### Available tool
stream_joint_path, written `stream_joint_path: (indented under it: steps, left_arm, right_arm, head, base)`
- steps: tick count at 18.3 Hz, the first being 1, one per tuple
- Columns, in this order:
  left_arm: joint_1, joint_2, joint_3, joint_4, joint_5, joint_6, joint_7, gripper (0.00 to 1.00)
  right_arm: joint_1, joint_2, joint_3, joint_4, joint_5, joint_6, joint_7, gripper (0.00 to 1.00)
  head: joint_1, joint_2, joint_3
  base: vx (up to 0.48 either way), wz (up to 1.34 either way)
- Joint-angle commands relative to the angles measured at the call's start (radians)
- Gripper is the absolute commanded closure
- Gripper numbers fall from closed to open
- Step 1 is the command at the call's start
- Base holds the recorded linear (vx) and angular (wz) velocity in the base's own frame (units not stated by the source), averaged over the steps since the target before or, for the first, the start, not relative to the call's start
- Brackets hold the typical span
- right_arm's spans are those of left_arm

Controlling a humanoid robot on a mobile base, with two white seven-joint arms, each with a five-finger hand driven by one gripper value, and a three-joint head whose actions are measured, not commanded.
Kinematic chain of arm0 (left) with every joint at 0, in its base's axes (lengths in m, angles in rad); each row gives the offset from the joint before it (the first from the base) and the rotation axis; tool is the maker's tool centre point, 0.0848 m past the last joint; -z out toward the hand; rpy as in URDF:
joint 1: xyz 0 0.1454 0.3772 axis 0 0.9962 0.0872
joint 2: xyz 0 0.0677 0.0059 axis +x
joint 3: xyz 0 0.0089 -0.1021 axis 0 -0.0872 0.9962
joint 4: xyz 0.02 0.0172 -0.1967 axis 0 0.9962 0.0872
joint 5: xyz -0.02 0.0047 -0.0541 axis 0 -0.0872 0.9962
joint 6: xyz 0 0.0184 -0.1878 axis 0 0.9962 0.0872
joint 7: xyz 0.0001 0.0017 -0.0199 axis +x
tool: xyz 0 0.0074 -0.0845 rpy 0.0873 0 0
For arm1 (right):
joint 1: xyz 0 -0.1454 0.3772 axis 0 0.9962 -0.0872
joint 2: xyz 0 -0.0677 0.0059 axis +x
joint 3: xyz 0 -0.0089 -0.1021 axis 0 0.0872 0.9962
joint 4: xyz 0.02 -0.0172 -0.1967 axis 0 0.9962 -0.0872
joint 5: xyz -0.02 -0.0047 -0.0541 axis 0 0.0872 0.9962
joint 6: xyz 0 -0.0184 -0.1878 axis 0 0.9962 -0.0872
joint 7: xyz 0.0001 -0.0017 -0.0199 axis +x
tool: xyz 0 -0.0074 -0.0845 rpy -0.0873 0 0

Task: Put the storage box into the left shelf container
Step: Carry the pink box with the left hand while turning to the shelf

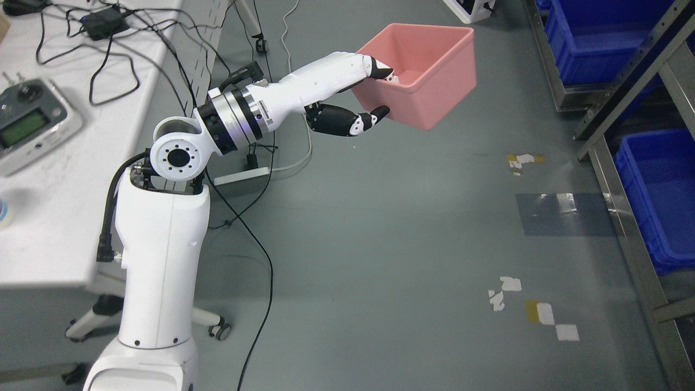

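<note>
the pink box point(429, 70) hangs in the air above the grey floor point(380, 244), tilted, open top showing; the left hand point(355, 92) grips its near wall, fingers point(380, 68) hooked over the rim and inside, thumb point(374, 117) pressed on the outside; blue bins point(659, 201) sit in the shelf point(624, 217) at the right, well apart from the box; a white counter point(49, 217) with cables point(114, 60) and a remote point(27, 122) stands at the left.
</note>
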Motion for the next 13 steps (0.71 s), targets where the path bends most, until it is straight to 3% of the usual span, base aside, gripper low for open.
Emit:
stream_joint_path:
  steps: [1, 13]
  left_arm:
    - [0.010, 0.009, 0.001, -0.010, 0.000, 0.000, -0.001, 0.98]
    - [0.036, 0.009, -0.011, -0.010, -0.002, -0.007, -0.006, 0.98]
  right_arm:
    - [-0.006, -0.018, -0.003, -0.017, -0.002, -0.001, -0.002, 0.00]
    - [-0.006, -0.018, -0.003, -0.017, -0.002, -0.001, 0.000, 0.00]
  head:
    - [0.0000, 0.000, 0.000]
    - [0.0000, 0.000, 0.000]
  base:
    - [0.659, -0.16]
    - [0.678, -0.07]
